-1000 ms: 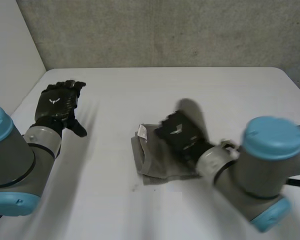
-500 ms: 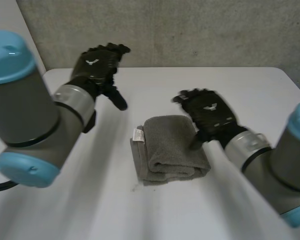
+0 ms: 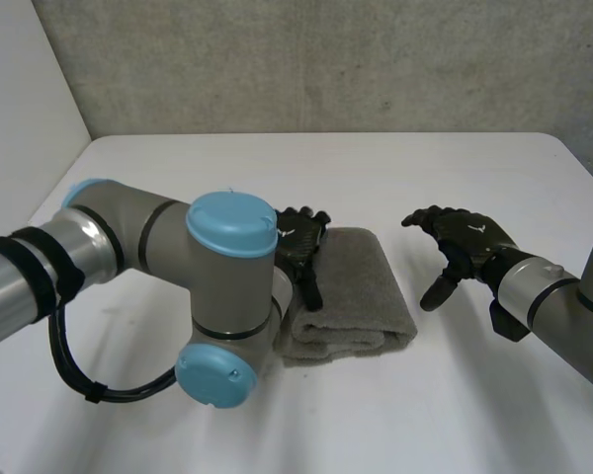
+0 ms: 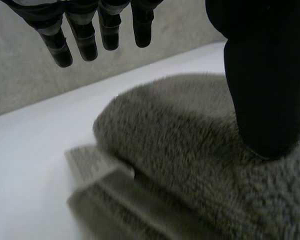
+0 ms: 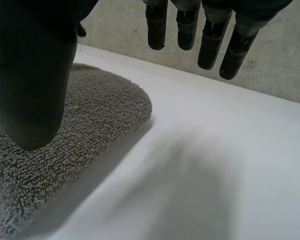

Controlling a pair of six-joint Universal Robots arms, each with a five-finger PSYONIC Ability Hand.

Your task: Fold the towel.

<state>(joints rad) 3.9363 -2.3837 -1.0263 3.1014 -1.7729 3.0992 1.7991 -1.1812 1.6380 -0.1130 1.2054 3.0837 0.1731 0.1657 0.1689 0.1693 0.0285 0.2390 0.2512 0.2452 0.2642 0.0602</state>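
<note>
white table (image 3: 376,168) under both arms, with the grey towel (image 3: 356,291) lying about at its middle, nearer the robot than the far edge.

the towel is already doubled into a thick, compact bundle: a rounded fold runs along its top side, and stacked layers show at the side by the left hand and at the near end. in the left wrist view the upper layer (image 4: 180,150) sits a little back from the layers beneath, so the edges are not quite flush.

the left hand (image 3: 301,242) is at the towel's left side, fingers (image 4: 85,45) straight and clear of the cloth, gripping nothing. its thumb (image 4: 265,90) seems to rest on the pile, though i cannot be sure it presses. the right hand (image 3: 465,237) hangs just beside the towel's right side, apart from it, its fingers (image 5: 210,45) loosely spread and holding nothing.

by my reading the folding is nearly or wholly finished. what may be left is a last pat to flatten the bundle or square the layers, then drawing both hands away.

the tabletop is plain, smooth and bare apart from the towel. behind it stands a rough grey concrete wall (image 3: 326,59), and a pale panel (image 3: 30,89) closes the left side.
</note>
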